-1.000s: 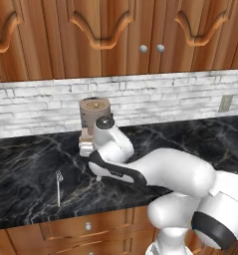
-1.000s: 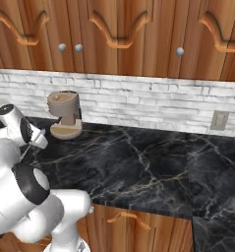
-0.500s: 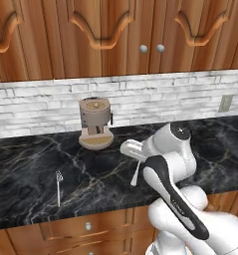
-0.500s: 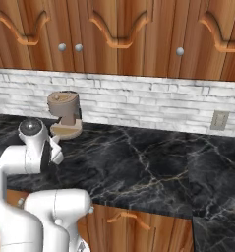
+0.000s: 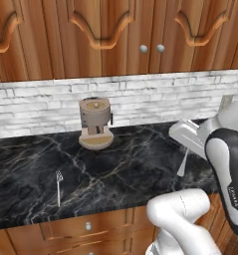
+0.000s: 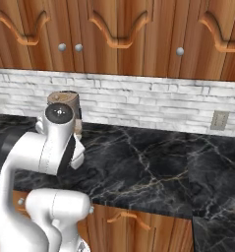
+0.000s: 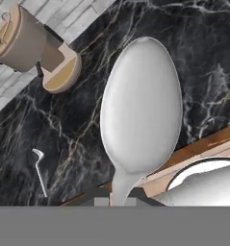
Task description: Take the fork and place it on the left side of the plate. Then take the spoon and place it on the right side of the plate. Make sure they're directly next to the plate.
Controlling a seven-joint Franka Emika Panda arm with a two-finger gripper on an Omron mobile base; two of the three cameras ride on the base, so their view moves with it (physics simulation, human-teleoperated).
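Spoon [image 7: 140,103]: stiff, light, slick metal; your claw [image 7: 121,202] is clamped on its slim handle. Keep that hold near the neck. Fork [image 5: 59,187] lies apart on the desk [image 5: 130,164].

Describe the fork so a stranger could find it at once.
Start at the black marble counter under the wooden cabinets and find the tan coffee machine by the brick wall. The fork lies flat in front of it, to its left, near the counter's front edge. It is thin, silver and pronged, unlike the round-bowled spoon in the gripper.
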